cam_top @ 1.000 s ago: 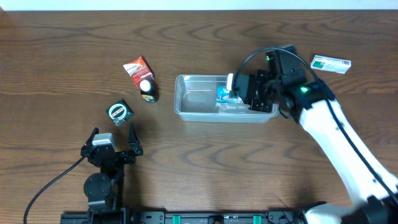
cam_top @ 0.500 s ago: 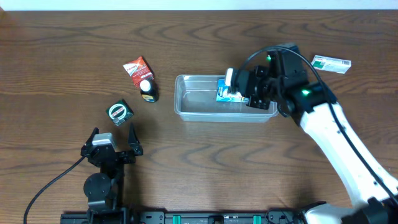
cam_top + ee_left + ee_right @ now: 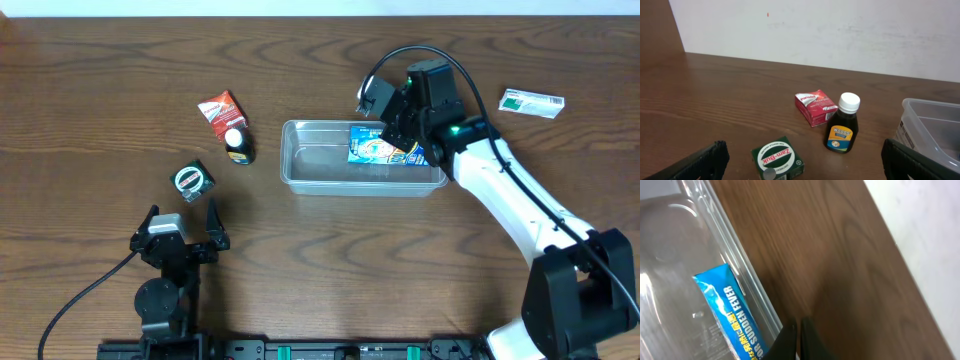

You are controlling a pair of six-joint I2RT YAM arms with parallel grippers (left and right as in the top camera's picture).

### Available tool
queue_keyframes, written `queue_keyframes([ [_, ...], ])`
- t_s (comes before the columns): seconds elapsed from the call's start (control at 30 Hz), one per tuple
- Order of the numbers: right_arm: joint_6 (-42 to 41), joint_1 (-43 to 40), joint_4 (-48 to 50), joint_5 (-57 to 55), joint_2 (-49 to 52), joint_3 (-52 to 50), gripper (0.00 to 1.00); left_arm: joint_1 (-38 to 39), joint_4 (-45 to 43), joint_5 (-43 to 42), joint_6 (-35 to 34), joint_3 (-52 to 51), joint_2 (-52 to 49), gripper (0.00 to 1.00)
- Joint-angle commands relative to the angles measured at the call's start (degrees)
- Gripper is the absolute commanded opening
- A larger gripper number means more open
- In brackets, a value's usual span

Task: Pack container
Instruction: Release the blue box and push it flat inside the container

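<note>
Hovering over the far right end of the container (image 3: pixel 300 165), the right pincer (image 3: pixel 797 336) has its two dark fingertips pressed together, or very nearly so, with nothing between them. In the right wrist view those tips sit just at the clear rim, with bare table (image 3: pixel 100 80) beyond. Below them a blue box (image 3: pixel 380 151) printed with "SUDDEN FEVER" lies flat inside the container, at its right end and close to the far wall.

The container itself stands on the table slightly right of centre, its long side running left to right; its left half holds nothing.

Just left of the container stands a dark bottle (image 3: pixel 238 145) with a white cap, upright, and a red box (image 3: pixel 218 110) lies right behind it. A green Zam-Buk box (image 3: pixel 191 179) sits nearer the front, apart from both. A green and white box (image 3: pixel 532 102) lies alone toward the far right.

The left pincer (image 3: pixel 182 212) rests at the front left, fingers spread wide and empty, facing the Zam-Buk box.
</note>
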State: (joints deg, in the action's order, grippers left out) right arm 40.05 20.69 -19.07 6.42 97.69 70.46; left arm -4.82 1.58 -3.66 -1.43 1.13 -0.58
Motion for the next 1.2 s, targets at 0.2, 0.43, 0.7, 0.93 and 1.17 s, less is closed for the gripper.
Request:
queue_keyframes([
  [0.2, -4.5, -1.1, -0.8, -1.9, 0.7, 0.4, 0.01, -0.3, 2.2, 0.0, 0.6, -0.9, 0.3, 0.98],
  [0.43, -4.4, -1.2, -2.9, -1.9, 0.7, 0.3, 0.01, -0.3, 2.2, 0.0, 0.6, -0.9, 0.3, 0.98],
  [0.7, -4.4, -1.2, -3.5, -1.9, 0.9, 0.2, 0.01, -0.3, 2.2, 0.0, 0.6, -0.9, 0.3, 0.98],
  [0.93, -4.4, -1.2, -3.6, -1.6, 0.9, -0.1, 0.01, -0.3, 2.2, 0.0, 0.6, -0.9, 0.3, 0.98],
  [1.17, -4.4, -1.2, -3.7, -1.5, 2.1, -0.2, 0.01, -0.3, 2.2, 0.0, 0.6, -0.9, 0.3, 0.98],
])
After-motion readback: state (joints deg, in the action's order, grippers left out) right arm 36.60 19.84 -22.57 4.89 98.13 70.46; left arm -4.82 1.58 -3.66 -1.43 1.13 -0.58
